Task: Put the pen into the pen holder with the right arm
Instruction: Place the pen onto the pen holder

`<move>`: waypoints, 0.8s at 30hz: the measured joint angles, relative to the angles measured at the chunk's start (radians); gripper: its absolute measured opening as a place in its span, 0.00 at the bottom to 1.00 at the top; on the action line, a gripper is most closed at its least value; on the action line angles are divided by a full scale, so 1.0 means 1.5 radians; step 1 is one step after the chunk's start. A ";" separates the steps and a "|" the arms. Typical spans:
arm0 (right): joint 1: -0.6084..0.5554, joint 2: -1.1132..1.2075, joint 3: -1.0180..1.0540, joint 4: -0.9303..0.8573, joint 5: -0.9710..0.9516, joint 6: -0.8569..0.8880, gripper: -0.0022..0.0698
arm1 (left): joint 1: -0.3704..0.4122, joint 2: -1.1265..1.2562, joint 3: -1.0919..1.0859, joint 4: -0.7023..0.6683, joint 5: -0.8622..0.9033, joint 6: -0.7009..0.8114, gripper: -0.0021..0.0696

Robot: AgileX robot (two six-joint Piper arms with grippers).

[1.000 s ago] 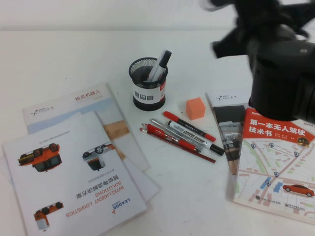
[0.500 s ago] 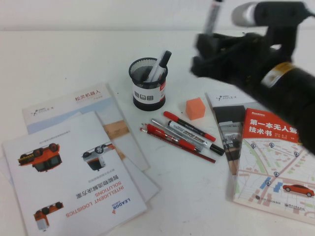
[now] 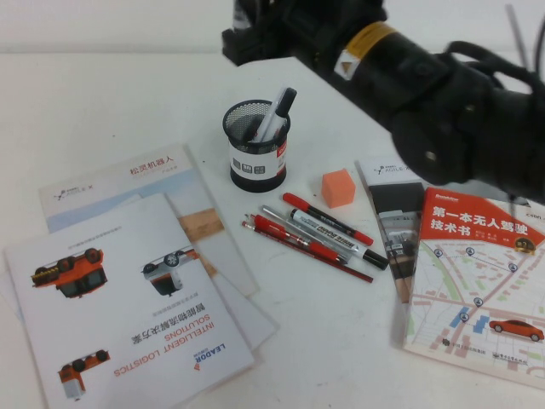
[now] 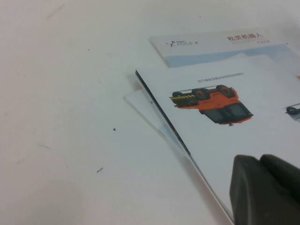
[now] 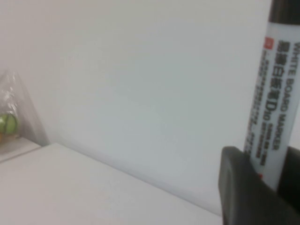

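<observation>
pen [image 5: 274, 98] clamped in right gripper [image 5: 262, 187], raised

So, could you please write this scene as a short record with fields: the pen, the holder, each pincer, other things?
pen: white marker clamped upright in the right pincer
right pincer: raised high above the table
pen holder: black mesh cup, upright, another marker inside
left pincer: low, in front of the brochures
loose pens: cluster near an orange cube
</observation>
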 joint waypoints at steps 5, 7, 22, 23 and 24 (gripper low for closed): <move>0.000 0.079 -0.040 0.019 -0.017 -0.039 0.19 | 0.000 0.000 0.000 0.000 0.000 0.000 0.03; -0.003 0.107 -0.042 0.028 -0.033 -0.042 0.19 | 0.000 0.000 0.000 0.000 0.000 0.000 0.03; -0.052 0.239 -0.045 0.131 -0.110 -0.045 0.19 | 0.000 0.000 0.000 0.000 0.000 0.000 0.03; -0.052 0.243 -0.046 0.122 -0.108 -0.045 0.19 | 0.000 0.000 0.000 0.000 0.000 0.000 0.03; -0.052 0.247 -0.046 0.112 -0.106 -0.045 0.19 | 0.000 0.000 0.000 0.000 0.000 0.000 0.03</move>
